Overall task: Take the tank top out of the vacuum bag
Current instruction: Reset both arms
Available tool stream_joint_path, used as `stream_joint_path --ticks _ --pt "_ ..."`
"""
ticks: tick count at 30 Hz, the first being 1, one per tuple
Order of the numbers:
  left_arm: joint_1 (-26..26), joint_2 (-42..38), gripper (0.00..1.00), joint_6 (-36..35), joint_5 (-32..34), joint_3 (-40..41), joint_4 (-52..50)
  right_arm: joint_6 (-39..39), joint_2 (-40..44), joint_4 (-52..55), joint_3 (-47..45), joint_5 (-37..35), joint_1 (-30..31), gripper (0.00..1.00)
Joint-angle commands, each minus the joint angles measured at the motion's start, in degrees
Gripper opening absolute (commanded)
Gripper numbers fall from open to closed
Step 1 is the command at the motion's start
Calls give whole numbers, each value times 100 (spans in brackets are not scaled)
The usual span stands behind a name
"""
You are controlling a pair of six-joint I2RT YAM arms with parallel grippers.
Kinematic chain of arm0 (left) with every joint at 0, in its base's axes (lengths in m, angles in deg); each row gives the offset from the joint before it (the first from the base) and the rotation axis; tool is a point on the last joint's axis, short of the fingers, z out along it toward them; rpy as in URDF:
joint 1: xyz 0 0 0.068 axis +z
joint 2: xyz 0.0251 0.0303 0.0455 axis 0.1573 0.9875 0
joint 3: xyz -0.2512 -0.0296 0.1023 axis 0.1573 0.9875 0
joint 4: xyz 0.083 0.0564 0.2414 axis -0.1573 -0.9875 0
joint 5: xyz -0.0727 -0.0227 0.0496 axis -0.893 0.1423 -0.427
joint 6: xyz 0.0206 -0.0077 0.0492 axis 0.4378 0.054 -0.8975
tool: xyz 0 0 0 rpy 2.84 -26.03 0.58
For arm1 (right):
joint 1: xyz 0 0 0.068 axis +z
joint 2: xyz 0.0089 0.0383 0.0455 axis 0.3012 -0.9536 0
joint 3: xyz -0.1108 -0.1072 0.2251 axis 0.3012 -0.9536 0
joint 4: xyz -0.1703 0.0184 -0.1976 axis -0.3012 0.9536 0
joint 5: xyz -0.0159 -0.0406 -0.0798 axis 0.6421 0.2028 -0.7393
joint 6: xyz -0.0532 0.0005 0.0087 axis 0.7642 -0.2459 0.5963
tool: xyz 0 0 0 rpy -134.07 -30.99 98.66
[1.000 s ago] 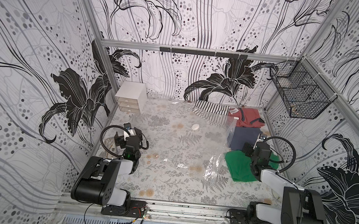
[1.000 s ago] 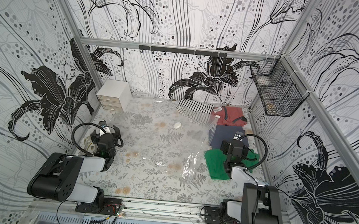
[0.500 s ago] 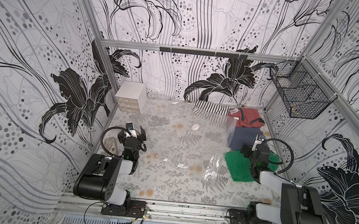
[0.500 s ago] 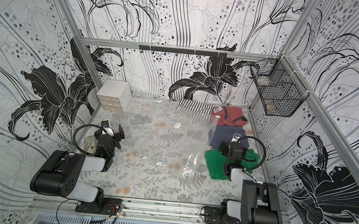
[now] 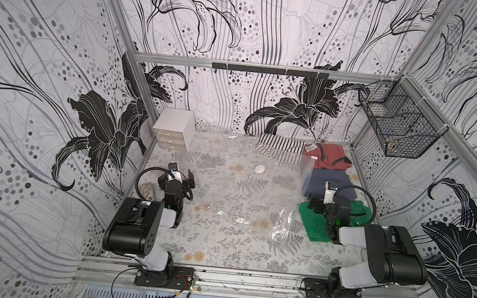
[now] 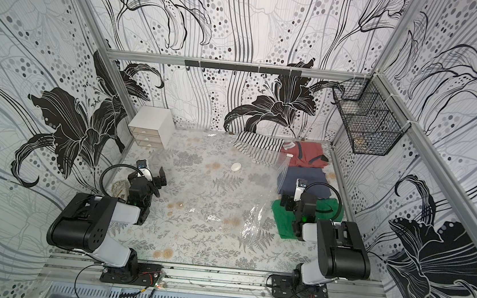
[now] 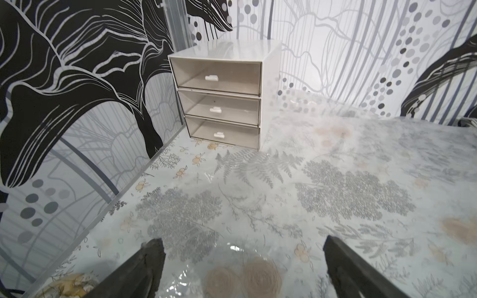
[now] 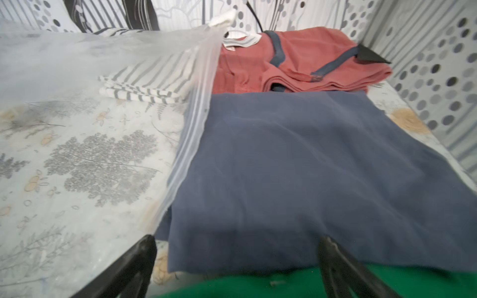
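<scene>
We see the vacuum bag (image 5: 283, 225) lying flat across the desk (image 5: 221, 252). Our left tool (image 7: 241, 242), spread wide and empty, hovers over its plastic. Our right tool (image 8: 236, 242), likewise spread, sits just beside its edge, above the navy garment (image 8: 309, 167) and green garment (image 8: 284, 286).

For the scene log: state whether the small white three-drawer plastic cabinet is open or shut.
Shut: the white cabinet has all three drawers flush.

The bench (image 5: 222, 243) wears grey ferns and tan blossoms. The vacuum bag (image 5: 283, 228) is clear, its valve disc (image 5: 259, 168) white. At right lie a black-and-white striped cloth (image 5: 279, 147), a brick-red garment (image 5: 331, 160) with navy trim, a navy cloth (image 5: 344, 181) and a green cloth (image 5: 313, 228)
</scene>
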Motion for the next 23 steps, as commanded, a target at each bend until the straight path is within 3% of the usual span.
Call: stream_joint_path --ticks 1,23 --pt "168 -122 99 251 -280 -126 -424 107 62 79 289 -74 35 100" --pt "257 -103 99 250 -475 -124 -377 122 41 53 283 -96 38 100"
